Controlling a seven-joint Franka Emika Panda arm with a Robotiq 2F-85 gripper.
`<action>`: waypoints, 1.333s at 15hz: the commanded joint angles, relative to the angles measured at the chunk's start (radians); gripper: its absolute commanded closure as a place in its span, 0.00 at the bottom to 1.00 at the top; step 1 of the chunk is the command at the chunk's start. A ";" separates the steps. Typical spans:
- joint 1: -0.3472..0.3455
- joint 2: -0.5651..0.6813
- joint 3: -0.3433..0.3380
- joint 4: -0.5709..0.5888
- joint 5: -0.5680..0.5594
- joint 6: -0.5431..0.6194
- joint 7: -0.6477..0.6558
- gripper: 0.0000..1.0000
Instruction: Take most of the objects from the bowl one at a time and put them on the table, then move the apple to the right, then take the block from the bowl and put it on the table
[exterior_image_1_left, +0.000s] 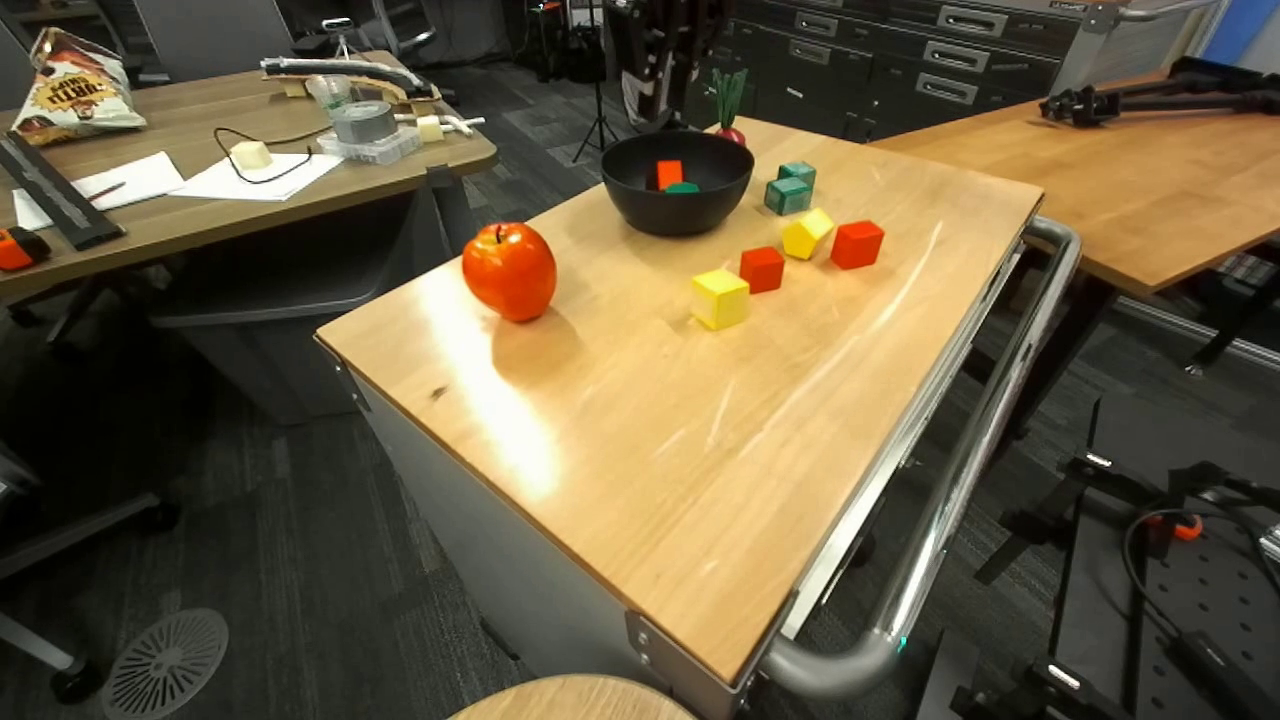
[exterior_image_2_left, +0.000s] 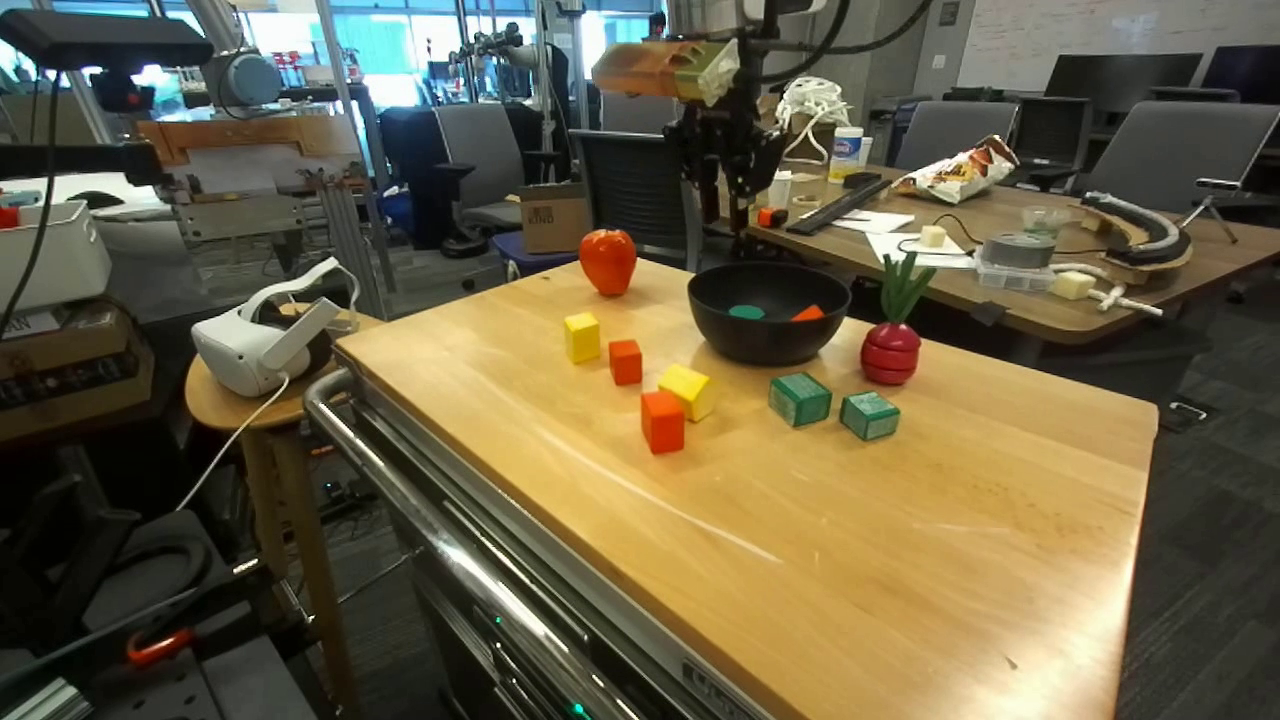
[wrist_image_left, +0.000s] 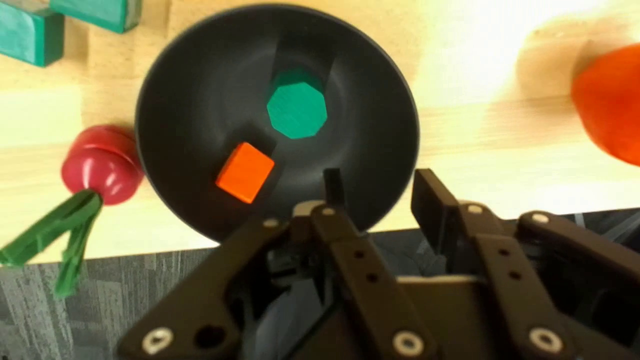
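Six blocks (exterior_image_1_left: 857, 246) are out; wrist view: the bowl (wrist_image_left: 367, 135) holds a red block (wrist_image_left: 245, 172) at seven o'clock, green block (wrist_image_left: 297, 111) towards two. Jaws parted, empty; apple (exterior_image_1_left: 510, 272) move probably pending.

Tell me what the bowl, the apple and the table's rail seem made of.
Bowl: probably plastic, matte black with soft sheen inside.
Apple: perhaps plastic or lacquered wood; glossy, with bright highlights.
Rail: likely polished metal, mirror-like streaks running along the tube.
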 joint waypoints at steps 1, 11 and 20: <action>-0.019 0.032 -0.013 -0.008 0.006 -0.019 0.013 0.28; -0.037 0.164 -0.018 0.043 0.054 0.028 0.049 0.00; -0.035 0.242 -0.029 0.104 0.047 0.028 0.108 0.31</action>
